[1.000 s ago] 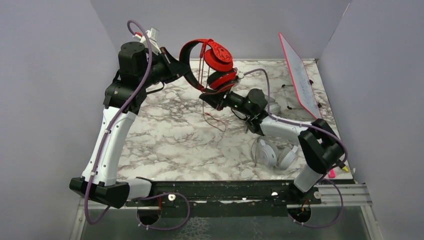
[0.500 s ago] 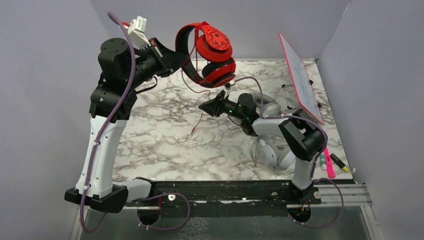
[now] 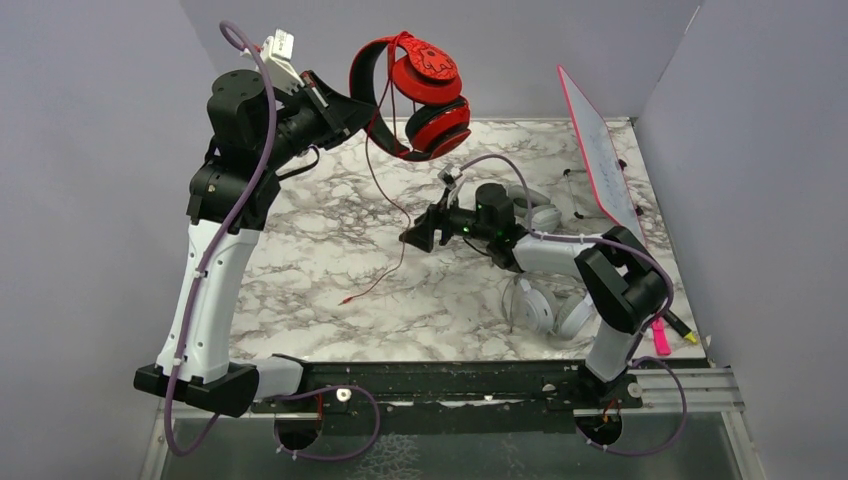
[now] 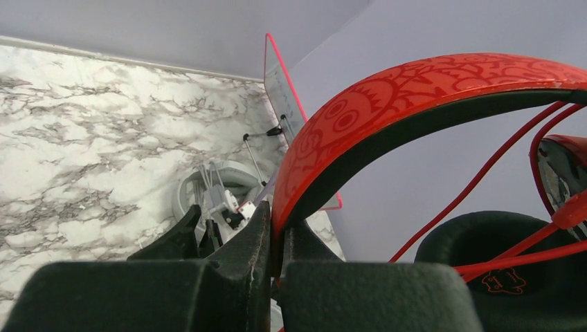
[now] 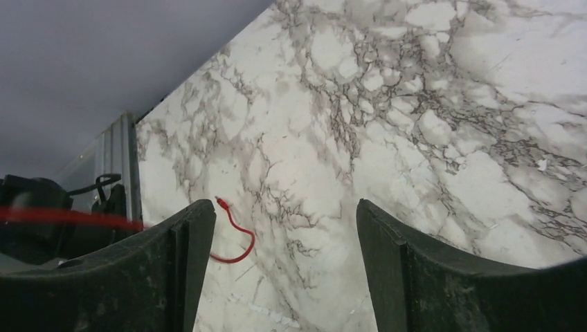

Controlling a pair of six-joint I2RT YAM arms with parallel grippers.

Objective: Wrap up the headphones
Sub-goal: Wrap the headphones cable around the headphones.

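Note:
The red-and-black headphones hang in the air above the back of the table. My left gripper is shut on their patterned red headband, which is pinched between its fingers. The red cable drops loose from the earcups, and its plug end lies on the marble. My right gripper hovers open beside the cable with nothing between its fingers; the plug end shows just past them. Light grey headphones lie behind the right arm. White-silver headphones lie below it.
A red-framed whiteboard leans against the right wall. A pink marker and a yellow one lie at the front right corner. Grey walls close the table on three sides.
My right gripper has opened, let the red cable go and dropped away from the earcups toward the table. The cable now hangs loose. The left arm has lifted the headphones slightly.

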